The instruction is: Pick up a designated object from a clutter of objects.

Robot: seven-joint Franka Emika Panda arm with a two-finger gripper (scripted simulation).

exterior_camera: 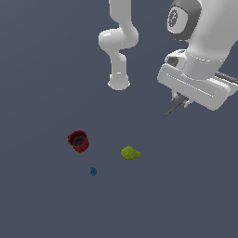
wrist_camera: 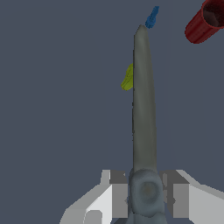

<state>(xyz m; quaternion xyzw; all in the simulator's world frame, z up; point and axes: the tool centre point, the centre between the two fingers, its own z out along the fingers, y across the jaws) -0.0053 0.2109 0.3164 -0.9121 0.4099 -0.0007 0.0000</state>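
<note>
Grey metal fills the middle of my wrist view: the blades of the scissors (wrist_camera: 143, 100) run up the frame from between my fingers (wrist_camera: 114, 194), which press against the pivot end from both sides. So my gripper (wrist_camera: 146, 194) is clenched on the scissors; their handles are out of sight in both views.

In the exterior view, my gripper (exterior_camera: 180, 100) sits in the upper right of the frame under the white wrist housing, with the thin blades of the scissors (exterior_camera: 171, 109) slanting down and toward the frame's left from it, clear of the floor (exterior_camera: 46, 204).

Well apart from them, around the middle of the exterior frame, the other items lie on the dark floor. A dark red cup (exterior_camera: 78, 141) sits left of centre with its opening facing upward. A yellow-green lumpy object (exterior_camera: 130, 153) lies near the centre, to the right of the cup. A tiny blue lump (exterior_camera: 93, 171) lies below and between those two. None of the three touches another.
</note>
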